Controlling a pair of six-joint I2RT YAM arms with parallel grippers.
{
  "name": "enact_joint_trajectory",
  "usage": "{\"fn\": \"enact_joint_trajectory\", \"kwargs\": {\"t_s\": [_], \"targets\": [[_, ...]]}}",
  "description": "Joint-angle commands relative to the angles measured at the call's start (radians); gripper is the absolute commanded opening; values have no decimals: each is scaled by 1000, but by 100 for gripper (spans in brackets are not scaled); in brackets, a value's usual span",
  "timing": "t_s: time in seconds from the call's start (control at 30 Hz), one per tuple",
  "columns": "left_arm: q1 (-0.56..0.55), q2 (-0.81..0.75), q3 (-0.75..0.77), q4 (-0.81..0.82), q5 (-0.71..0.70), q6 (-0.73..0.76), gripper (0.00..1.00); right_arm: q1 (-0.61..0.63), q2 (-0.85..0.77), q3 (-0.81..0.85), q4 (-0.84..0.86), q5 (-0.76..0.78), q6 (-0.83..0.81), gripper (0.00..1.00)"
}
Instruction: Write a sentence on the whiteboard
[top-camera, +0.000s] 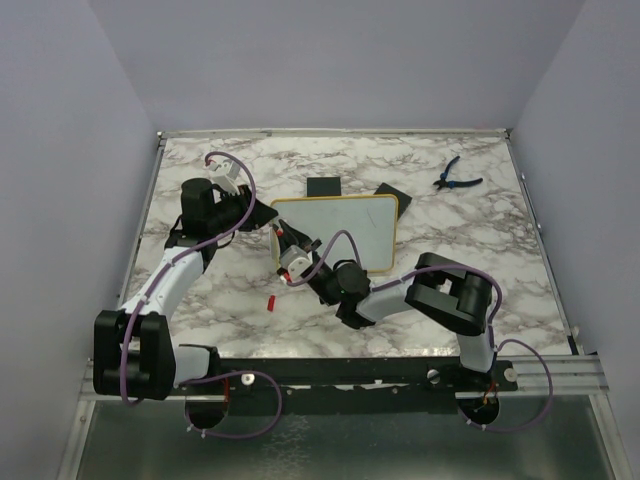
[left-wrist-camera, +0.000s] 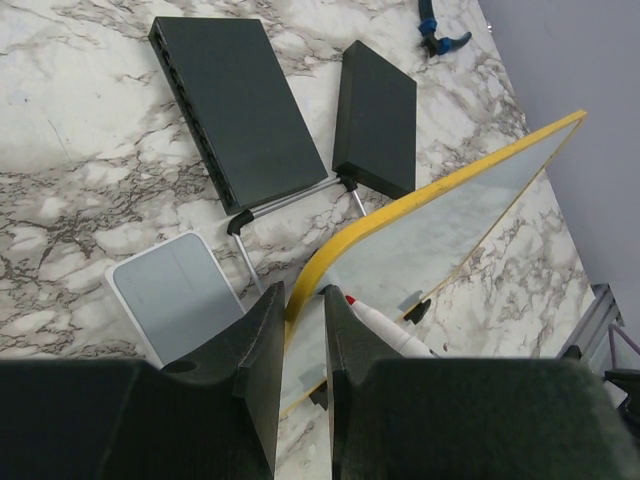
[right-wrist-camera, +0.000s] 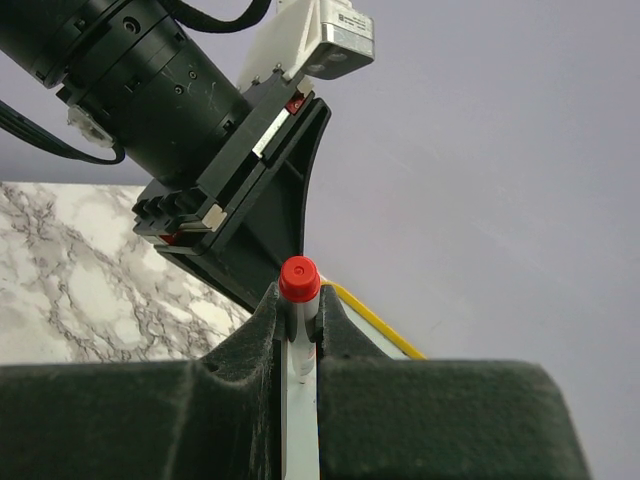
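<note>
Your left gripper (left-wrist-camera: 303, 300) pinches the mid-table whiteboard (top-camera: 350, 225) by its left frame edge (steadying it for writing); your right gripper (right-wrist-camera: 298, 305) clamps the marker (right-wrist-camera: 299, 280), its tip seemingly at the board's left end.

i see even, soft, fairly bright light, faint shadows, no harsh glare, and dark, slightly blurred wrist-camera foregrounds.

a robot lab cell: plain lilac walls (top-camera: 330, 60) enclose a marble-print table (top-camera: 480, 240), with an aluminium rail (top-camera: 550, 372) along its near edge.
</note>
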Motion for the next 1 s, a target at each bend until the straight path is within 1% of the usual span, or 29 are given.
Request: {"fn": "enact_joint_trajectory", "kwargs": {"t_s": [0.0,0.53,0.77,0.97], "targets": [[-7,-40,-7,15,7,2,13,-16,-18,-17,220,56,-43,1],[-6,-42,-7,13,5,2,13,-21,-36,-27,221,44,-47,1],[-6,-39,-5,13,5,0,13,-9,-100,-64,220,-52,42,1],[-7,-43,-5,13,3,0,13,4,-141,-110,220,-70,106,1]]}}
